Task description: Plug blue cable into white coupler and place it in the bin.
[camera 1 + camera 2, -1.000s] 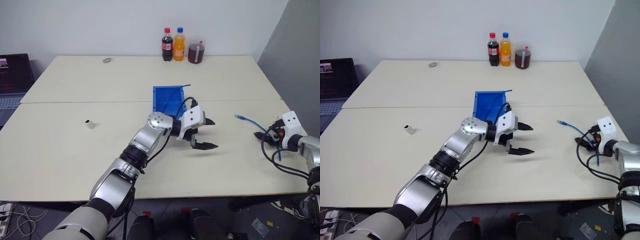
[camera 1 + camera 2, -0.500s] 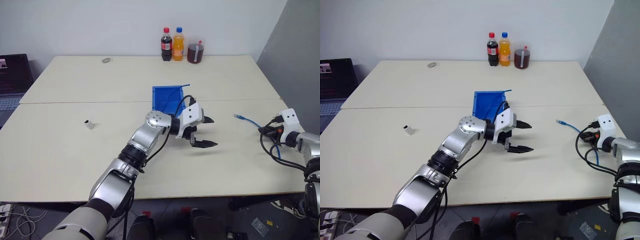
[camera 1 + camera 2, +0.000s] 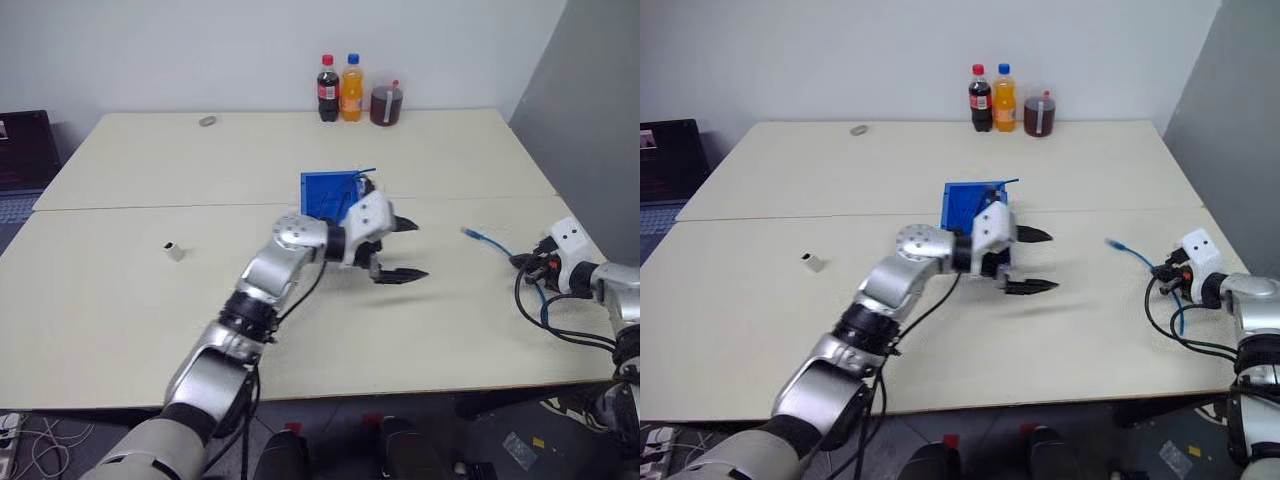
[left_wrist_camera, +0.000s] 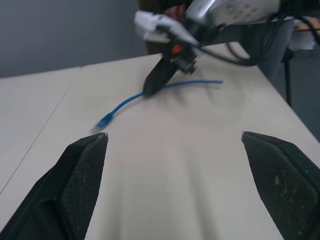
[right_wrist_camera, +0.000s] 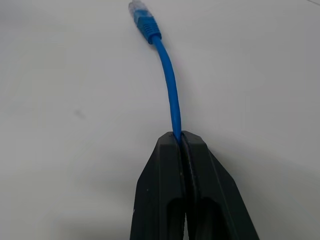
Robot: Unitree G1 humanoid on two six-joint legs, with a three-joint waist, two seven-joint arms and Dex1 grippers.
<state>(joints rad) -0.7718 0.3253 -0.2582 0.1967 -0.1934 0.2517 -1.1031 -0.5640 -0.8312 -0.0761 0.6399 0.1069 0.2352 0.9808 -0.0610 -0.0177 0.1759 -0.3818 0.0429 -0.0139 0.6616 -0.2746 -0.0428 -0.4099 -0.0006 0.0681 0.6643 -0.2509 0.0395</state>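
**Right hand clamped on cable; left hand spread, holding nothing**

The right hand (image 5: 180, 137) is clenched on the thin light-blue network cable (image 5: 170, 95), whose clear plug end juts out ahead of the fingertips over the cream surface (image 3: 130, 300). The left hand (image 3: 395, 250) hovers with fingers spread wide and empty, just in front of the bright blue open-topped plastic bin (image 3: 325, 192), well apart from the right hand. The tiny white boxy plastic coupler (image 3: 174, 251) sits on the surface far to the left hand's outer side, beyond either hand.
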